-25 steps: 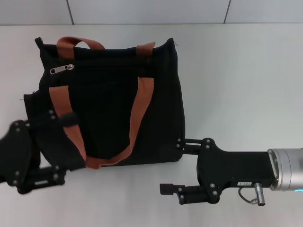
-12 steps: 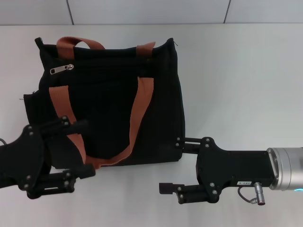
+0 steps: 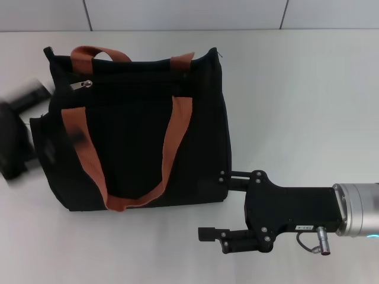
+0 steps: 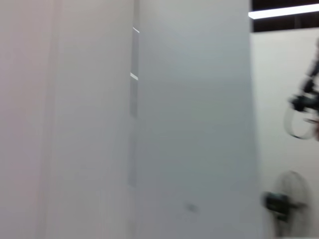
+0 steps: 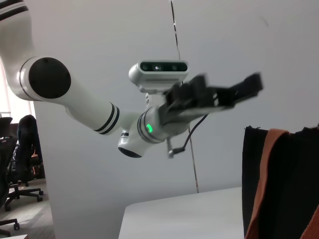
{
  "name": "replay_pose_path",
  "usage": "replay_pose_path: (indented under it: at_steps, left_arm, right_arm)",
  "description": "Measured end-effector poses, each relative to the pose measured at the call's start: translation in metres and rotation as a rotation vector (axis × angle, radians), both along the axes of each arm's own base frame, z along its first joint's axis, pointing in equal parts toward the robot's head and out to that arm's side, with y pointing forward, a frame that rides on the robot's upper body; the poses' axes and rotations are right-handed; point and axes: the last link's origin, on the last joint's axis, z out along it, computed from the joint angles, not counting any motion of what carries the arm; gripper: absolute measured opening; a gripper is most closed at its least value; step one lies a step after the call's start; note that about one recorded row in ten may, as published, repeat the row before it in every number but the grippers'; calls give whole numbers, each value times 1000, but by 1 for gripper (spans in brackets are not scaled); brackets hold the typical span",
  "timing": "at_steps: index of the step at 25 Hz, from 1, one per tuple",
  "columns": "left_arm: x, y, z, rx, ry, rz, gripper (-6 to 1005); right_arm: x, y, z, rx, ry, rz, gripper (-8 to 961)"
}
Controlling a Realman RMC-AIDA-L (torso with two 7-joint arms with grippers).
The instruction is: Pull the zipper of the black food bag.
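Observation:
The black food bag stands upright on the white table, with two rust-orange handles across its front. The zipper, a small silver pull tab, sits near the bag's top left corner. My left gripper is a moving blur at the bag's left edge. In the right wrist view it hangs in the air with its fingers apart and empty. My right gripper is open and empty, just off the bag's lower right corner. The bag's edge shows in the right wrist view.
The table is bare to the right of the bag and along its front. A pale wall runs behind the table. The left wrist view shows only a blurred wall and room fittings.
My left gripper has swung up from the bag's lower left corner to beside its left edge, blurring as it moves. The bag and my right gripper have stayed put.

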Motion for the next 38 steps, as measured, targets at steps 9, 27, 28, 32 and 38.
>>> replay_pose_path:
  at_steps: [9, 27, 28, 32, 38]
  left_arm:
    - [-43, 37, 56, 219, 242, 222, 656]
    - [-40, 62, 10, 172, 475, 192, 636]
    - [-40, 63, 9, 180, 479, 182, 635]
    - [-39, 62, 8, 205, 471, 174, 630]
    - [-41, 59, 10, 225, 441, 195, 511]
  right_arm:
    - [1, -1, 3, 6, 17, -8, 742]
    - [3, -2, 8, 21, 34, -18, 743]
    - [3, -2, 8, 21, 33, -18, 743]
    - [3, -2, 8, 20, 34, -20, 743]
    - [3, -2, 8, 23, 38, -24, 743]
